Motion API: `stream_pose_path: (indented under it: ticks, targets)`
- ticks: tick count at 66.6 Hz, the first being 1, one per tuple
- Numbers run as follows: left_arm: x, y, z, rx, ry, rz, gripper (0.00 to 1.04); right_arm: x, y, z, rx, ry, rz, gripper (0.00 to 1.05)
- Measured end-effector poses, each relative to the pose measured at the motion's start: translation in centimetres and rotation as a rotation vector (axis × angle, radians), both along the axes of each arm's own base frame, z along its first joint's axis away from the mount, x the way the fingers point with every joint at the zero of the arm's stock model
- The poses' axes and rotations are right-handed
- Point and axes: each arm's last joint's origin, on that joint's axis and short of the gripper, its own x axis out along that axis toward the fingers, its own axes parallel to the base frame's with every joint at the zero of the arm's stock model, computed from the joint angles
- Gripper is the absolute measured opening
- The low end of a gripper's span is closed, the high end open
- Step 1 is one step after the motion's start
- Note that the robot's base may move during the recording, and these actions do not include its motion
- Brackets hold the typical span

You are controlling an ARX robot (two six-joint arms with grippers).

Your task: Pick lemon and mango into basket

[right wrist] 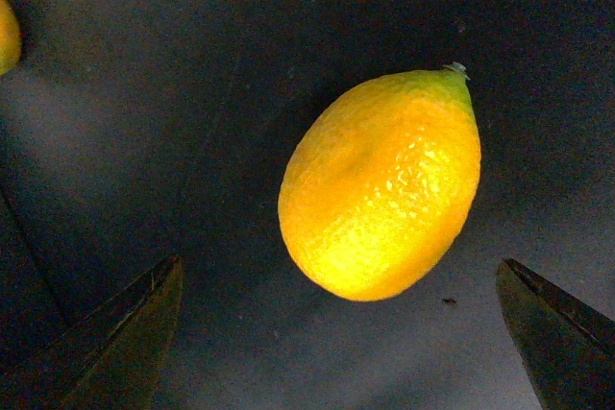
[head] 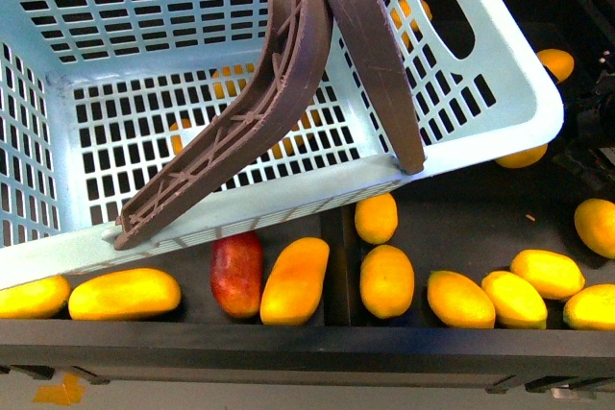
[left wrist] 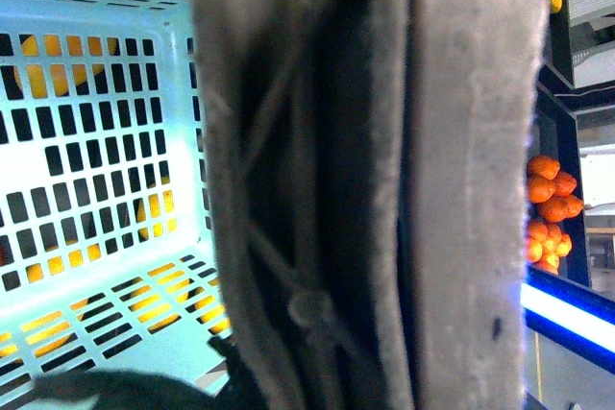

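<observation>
The aqua basket (head: 500, 112) hangs tilted over the fruit shelf, its two brown handles (head: 288, 74) swung up together. In the left wrist view these handles (left wrist: 461, 189) fill the picture, and my left gripper (left wrist: 327, 372) is shut on them, its fingers hidden. A lemon (right wrist: 380, 184) with a greenish tip lies on the black surface. My right gripper (right wrist: 338, 261) hovers open over the lemon's end, one finger on each side, not touching. An orange-yellow mango (head: 295, 280) lies on the shelf below the basket's front edge.
A red-blushed mango (head: 236, 274) lies beside the orange one. Several more yellow fruits (head: 386, 280) line the black shelf, some showing through the basket's floor slots. A raised shelf lip (head: 307, 338) runs along the front. Oranges (left wrist: 550, 208) are stacked in the background.
</observation>
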Motion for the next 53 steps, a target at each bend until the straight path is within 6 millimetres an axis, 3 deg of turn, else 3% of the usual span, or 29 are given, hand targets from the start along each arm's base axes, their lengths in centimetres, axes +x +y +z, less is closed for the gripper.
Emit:
stream_pose_path:
  ticks: [38, 53]
  targets:
    - [0.0, 0.0, 0.0, 0.0, 0.0, 0.0, 0.14, 4.3, 0.0, -3.0, -0.007, 0.092, -0.112, 0.96]
    - [0.0, 0.0, 0.0, 0.0, 0.0, 0.0, 0.14, 4.4, 0.0, -3.3, -0.011, 0.103, -0.1, 0.68]
